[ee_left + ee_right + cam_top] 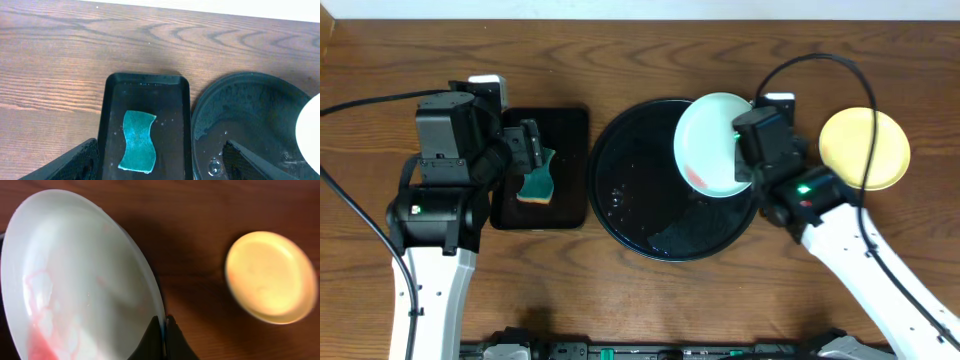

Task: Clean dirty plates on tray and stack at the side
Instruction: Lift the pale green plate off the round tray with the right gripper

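A red-streaked mint plate [75, 280] is clamped by the right gripper [162, 330], and the left gripper [160, 152] is spread apart.

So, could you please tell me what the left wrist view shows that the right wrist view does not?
Only the left wrist: the sponge lying in the rectangular tray, the round tray, and the left gripper, open. Only the right wrist: the yellow plate on the tabletop, and the right gripper shut on the streaked plate. Both: that plate and the tabletop.
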Available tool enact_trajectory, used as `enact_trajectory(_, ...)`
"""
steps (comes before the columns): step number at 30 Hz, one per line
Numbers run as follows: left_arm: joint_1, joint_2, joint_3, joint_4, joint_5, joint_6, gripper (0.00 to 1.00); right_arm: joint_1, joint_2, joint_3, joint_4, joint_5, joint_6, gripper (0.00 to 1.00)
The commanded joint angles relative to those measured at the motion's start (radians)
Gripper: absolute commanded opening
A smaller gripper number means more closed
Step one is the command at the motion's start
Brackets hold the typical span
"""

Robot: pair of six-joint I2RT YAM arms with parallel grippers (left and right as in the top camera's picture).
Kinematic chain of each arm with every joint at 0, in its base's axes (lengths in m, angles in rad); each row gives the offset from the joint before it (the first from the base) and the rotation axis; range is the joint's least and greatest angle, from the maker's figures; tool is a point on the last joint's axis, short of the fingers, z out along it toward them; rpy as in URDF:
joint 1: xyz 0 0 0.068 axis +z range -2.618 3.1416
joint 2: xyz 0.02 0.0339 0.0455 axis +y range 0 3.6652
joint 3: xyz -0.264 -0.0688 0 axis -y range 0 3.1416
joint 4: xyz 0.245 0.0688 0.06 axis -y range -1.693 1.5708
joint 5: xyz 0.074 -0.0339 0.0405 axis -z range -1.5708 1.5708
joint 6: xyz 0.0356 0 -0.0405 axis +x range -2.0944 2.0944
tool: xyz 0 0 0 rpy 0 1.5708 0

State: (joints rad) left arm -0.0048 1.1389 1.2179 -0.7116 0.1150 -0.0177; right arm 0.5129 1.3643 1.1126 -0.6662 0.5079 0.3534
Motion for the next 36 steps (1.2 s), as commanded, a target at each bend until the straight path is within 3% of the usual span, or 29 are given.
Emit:
enact_trajectory(1,0.001,-0.003,0.007,-0.01,0.013,0.013,0.79,0.09,0.051,0.004,0.001,0.248,-0.015,0.01)
enact_trajectory(8,0.001,-0.003,0.007,-0.01,0.013,0.013,0.79,0.278,0.126,0.004,0.055,0.606,-0.098,0.01)
enact_trajectory(14,0.001,-0.003,0.007,-0.01,0.013,0.013,0.79,0.381,0.18,0.004,0.182,0.812,-0.267,0.01)
enact_trajectory(25,0.001,-0.003,0.007,-0.01,0.013,0.013,0.8,0.445,0.186,0.004,0.269,0.845,-0.415,0.01)
enact_trajectory(36,0.001,-0.003,0.007,-0.01,0.012,0.014,0.8,0.451,0.186,0.004,0.463,0.856,-0.71,0.01)
